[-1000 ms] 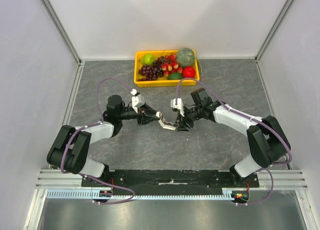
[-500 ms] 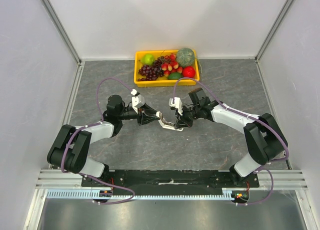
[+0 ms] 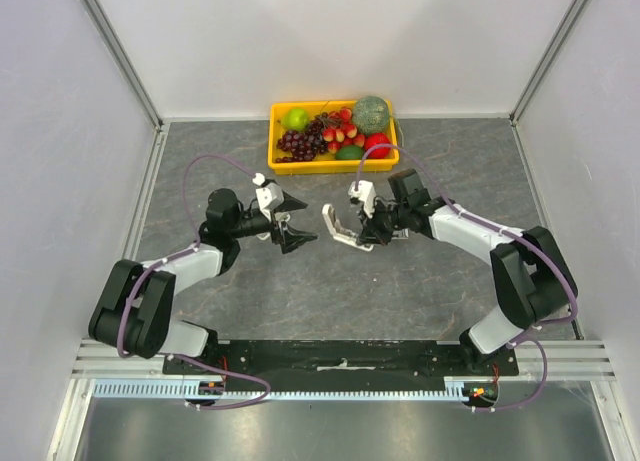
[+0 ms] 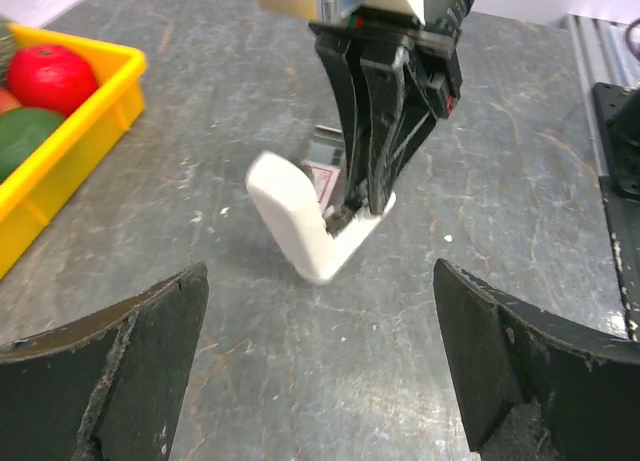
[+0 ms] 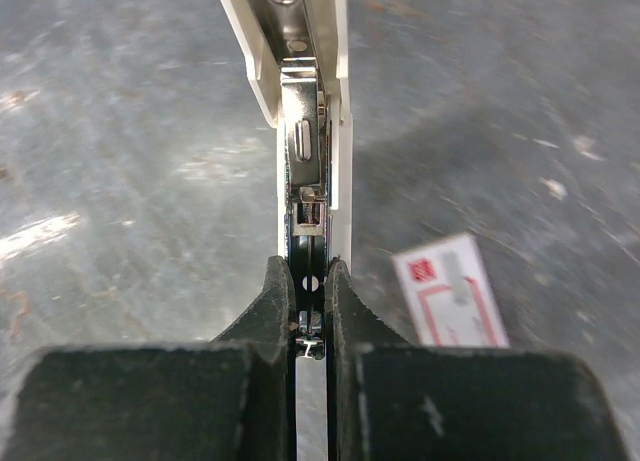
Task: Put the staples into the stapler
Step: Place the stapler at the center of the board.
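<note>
Judge the task partway: opening done, loading not yet. Found the white plastic stapler (image 4: 305, 221) hinged open in a V, on or low over the grey stone-patterned table (image 3: 420, 291) between the two arms, bare metal channel facing up in the right wrist view. See no silvery strip lying along that channel as far as the view reaches. Located the small flat red-and-white staples box (image 5: 450, 293) flat on the table just beside the stapler, apart from both grippers. Cannot tell whether open or closed, and no strips visible. Left to do, by this reckoning: take a strip from the box, seat it in the channel, close the stapler.

Left gripper (image 3: 296, 235): released, jaws spread wide, holding nothing, near the stapler's free end but not touching. Right gripper (image 5: 309, 281): clenched, fingers (image 5: 275, 301) nearly meeting on the thin metal part at an end away from the hinge — grasping the stapler there. Cannot tell whether the silvery sliver between the pads belongs to the mechanism or to a staple strip.
</note>
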Robot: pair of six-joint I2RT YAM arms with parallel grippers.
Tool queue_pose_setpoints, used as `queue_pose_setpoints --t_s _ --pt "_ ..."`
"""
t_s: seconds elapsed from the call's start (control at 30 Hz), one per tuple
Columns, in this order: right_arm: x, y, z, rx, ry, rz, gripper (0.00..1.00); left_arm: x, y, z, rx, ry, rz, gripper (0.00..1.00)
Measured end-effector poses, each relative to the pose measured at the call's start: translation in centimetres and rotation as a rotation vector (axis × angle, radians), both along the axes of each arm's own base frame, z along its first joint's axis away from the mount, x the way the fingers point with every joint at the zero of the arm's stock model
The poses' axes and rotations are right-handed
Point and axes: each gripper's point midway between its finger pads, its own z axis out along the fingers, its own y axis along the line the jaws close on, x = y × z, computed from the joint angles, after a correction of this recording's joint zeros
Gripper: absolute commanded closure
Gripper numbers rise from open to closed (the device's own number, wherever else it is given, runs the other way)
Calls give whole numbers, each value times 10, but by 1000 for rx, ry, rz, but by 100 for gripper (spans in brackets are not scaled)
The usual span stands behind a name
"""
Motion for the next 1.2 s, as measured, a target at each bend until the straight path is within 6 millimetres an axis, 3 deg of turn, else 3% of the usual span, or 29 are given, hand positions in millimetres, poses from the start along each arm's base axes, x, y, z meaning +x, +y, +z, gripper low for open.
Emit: queue_pose_setpoints --t_s 0.23,0.37,0.57,0.77,0.97,1.2 --pt "66 -56 12 -20 -80 -314 100 31 23 28 66 -62 163 0" --pt "86 -72 17 -45 -138 -417 100 46 36 37 154 -133 246 0" --pt "103 -91 14 -90 -177 -525 100 63 65 1 335 -84 350 0" --pt "116 -118 4 -116 -167 -624 100 63 82 -39 462 -6 367 0" --pt "120 -126 -5 -129 -154 -654 100 65 88 -59 531 31 352 0" --pt "120 -134 -35 -163 -91 -671 100 61 93 -72 573 56 336 0"
